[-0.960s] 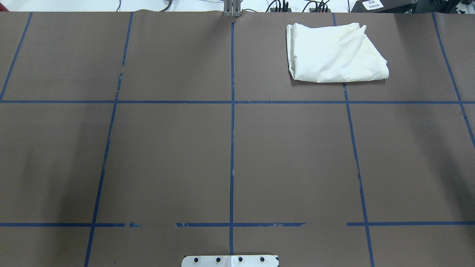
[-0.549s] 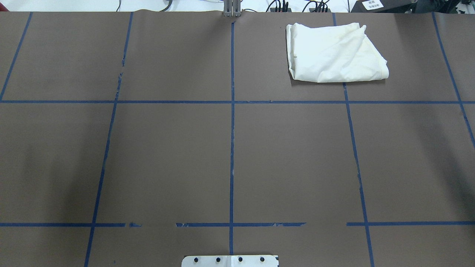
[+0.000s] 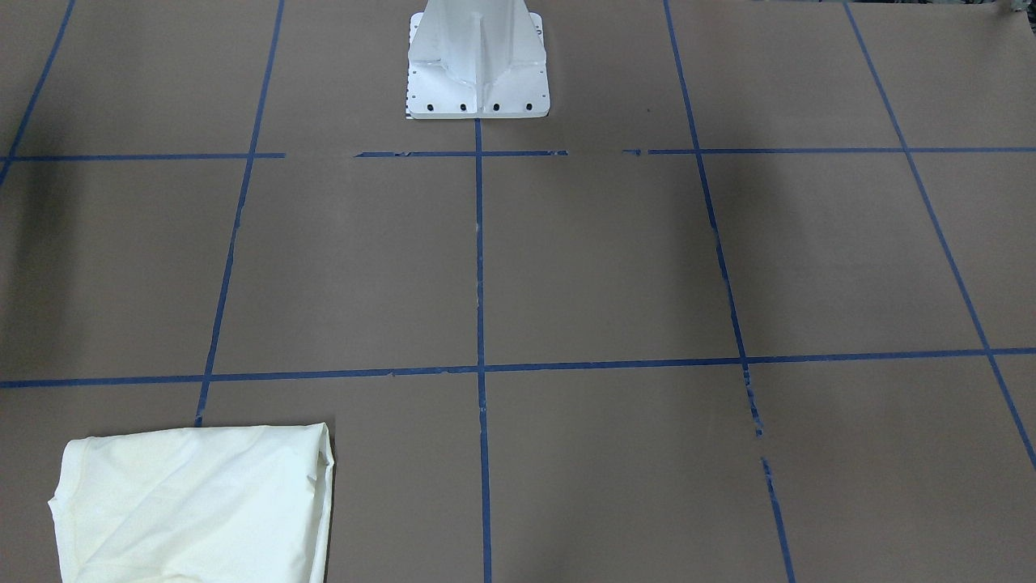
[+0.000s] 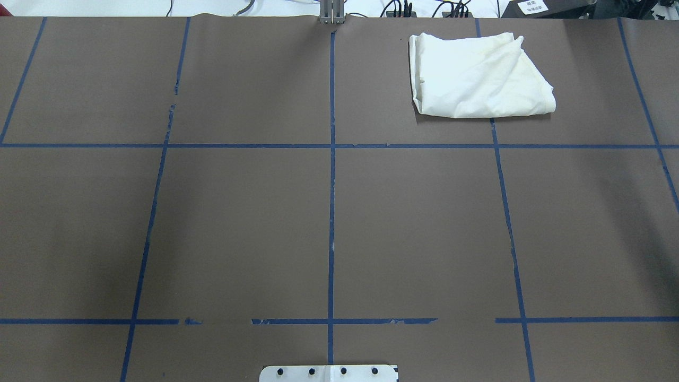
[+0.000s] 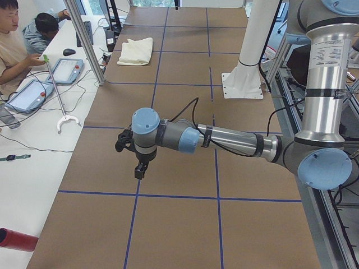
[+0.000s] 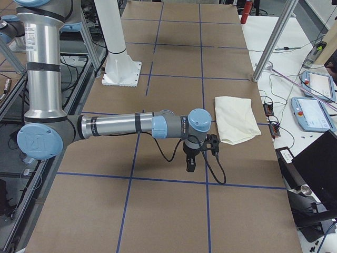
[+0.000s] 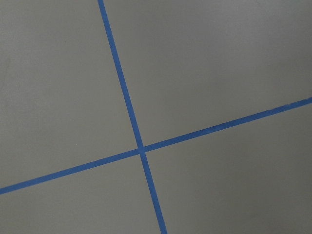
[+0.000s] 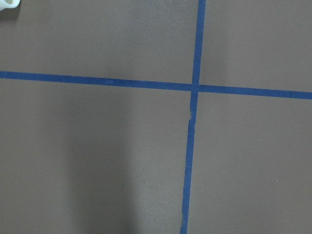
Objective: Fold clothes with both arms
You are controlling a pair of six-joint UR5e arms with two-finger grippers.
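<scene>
The clothes [image 4: 477, 77] lie as one folded cream bundle on the brown table, at the far right of the overhead view and at the near left [image 3: 194, 502] of the front-facing view; no print shows. The left arm [image 5: 224, 139] stretches low over the table's left end, and its gripper [image 5: 140, 171] points down above the paper; I cannot tell whether it is open or shut. The right arm [image 6: 116, 125] reaches out likewise, its gripper [image 6: 189, 166] hanging just short of the bundle [image 6: 235, 118], state not clear. Both wrist views show only brown paper and blue tape, save for a bit of something white in the top left corner of the right one.
The white pedestal base [image 3: 477, 57] stands at the robot's edge of the table. Blue tape lines [image 4: 331, 185] divide the brown paper into a grid. Two people sit at a side bench with tablets [image 5: 67, 70], near a metal post [image 5: 84, 39]. A red can [image 5: 17, 240] lies there too.
</scene>
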